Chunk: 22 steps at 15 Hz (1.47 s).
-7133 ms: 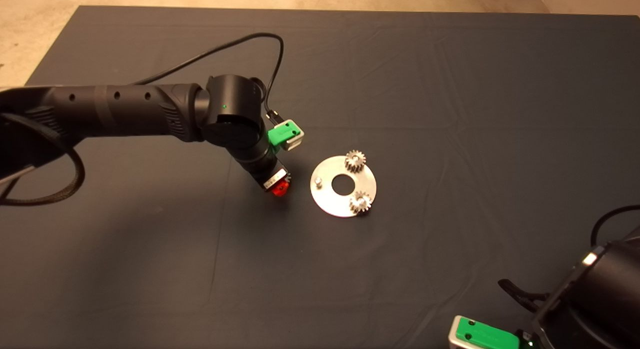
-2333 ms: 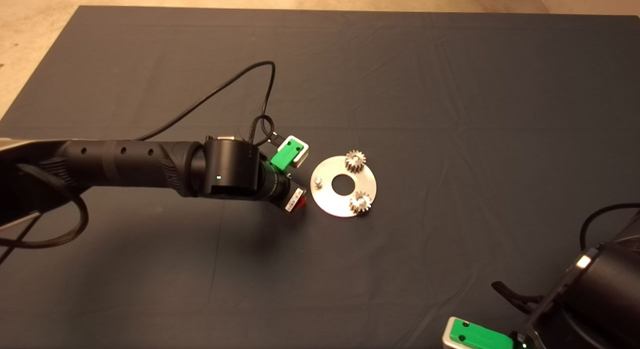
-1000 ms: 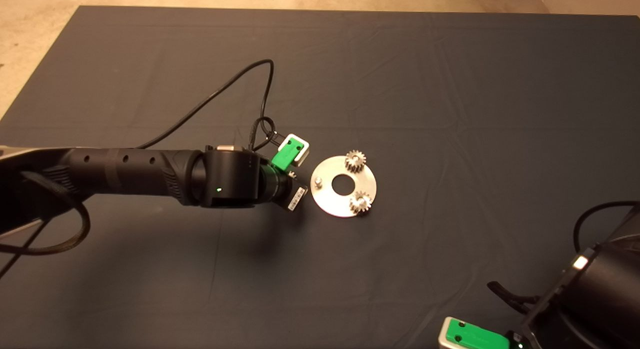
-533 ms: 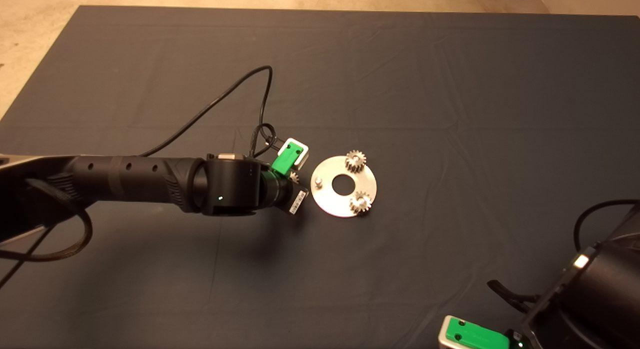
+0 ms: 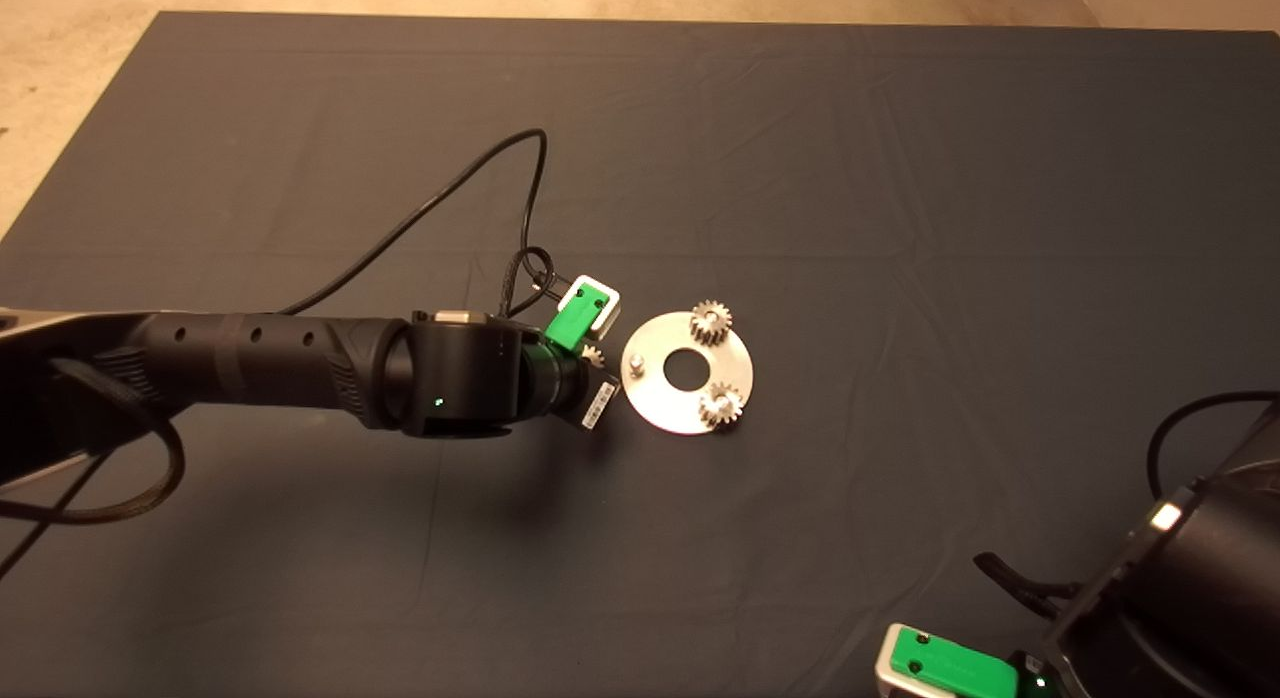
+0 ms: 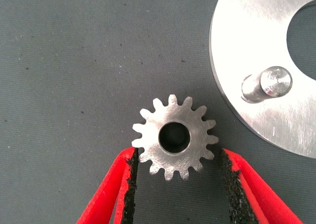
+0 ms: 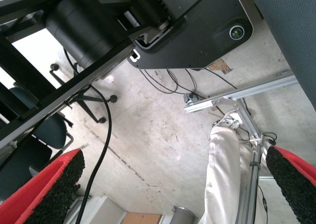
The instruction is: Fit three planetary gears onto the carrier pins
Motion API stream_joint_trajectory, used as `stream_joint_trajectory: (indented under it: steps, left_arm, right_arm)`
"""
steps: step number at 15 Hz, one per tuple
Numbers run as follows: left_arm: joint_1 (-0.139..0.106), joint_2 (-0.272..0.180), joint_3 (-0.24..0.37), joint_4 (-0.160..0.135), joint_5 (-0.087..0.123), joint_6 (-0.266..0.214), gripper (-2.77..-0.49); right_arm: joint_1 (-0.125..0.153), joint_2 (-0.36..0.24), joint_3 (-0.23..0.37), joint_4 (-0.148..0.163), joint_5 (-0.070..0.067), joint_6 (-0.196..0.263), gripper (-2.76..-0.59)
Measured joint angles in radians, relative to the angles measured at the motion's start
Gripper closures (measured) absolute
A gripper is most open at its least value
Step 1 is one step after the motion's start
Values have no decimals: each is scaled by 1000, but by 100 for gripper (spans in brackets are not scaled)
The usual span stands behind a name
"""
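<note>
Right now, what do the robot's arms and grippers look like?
Both arms are black, with thick round joints. The left arm has small holes, a green indicator light, a looping black cable and a white barcode label. Each gripper is black, with a green camera case and red fingers lined with black pads.

Dark mat on a table, pale floor beyond

A creased dark grey mat (image 5: 900, 228) covers the table, and a strip of tan floor (image 5: 60, 68) shows along its far and left edges. The right wrist view looks off the mat onto a scuffed pale concrete floor (image 7: 163, 135) with loose black cables (image 7: 106, 135), a wheeled office chair (image 7: 29, 135), aluminium framing (image 7: 237, 98) and a person's leg (image 7: 224, 169) in light trousers.
</note>
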Motion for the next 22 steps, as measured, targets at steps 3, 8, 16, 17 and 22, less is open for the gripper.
stream_joint_trajectory:
  steps: [3,8,16,17,22]
  left_arm:
    - [0,0,0,16,-1,-17,-108]
    - [0,0,0,39,-3,-35,-108]
    - [5,0,0,68,-7,-36,-108]
    - [13,0,0,83,-6,-36,-108]
    - [40,6,0,130,3,-36,-108]
  right_arm:
    - [11,4,0,0,-1,0,-273]
    - [17,5,0,0,0,0,-273]
    - [44,8,0,2,0,0,-273]
    - [44,8,0,2,0,0,-273]
    - [47,7,0,3,0,0,-273]
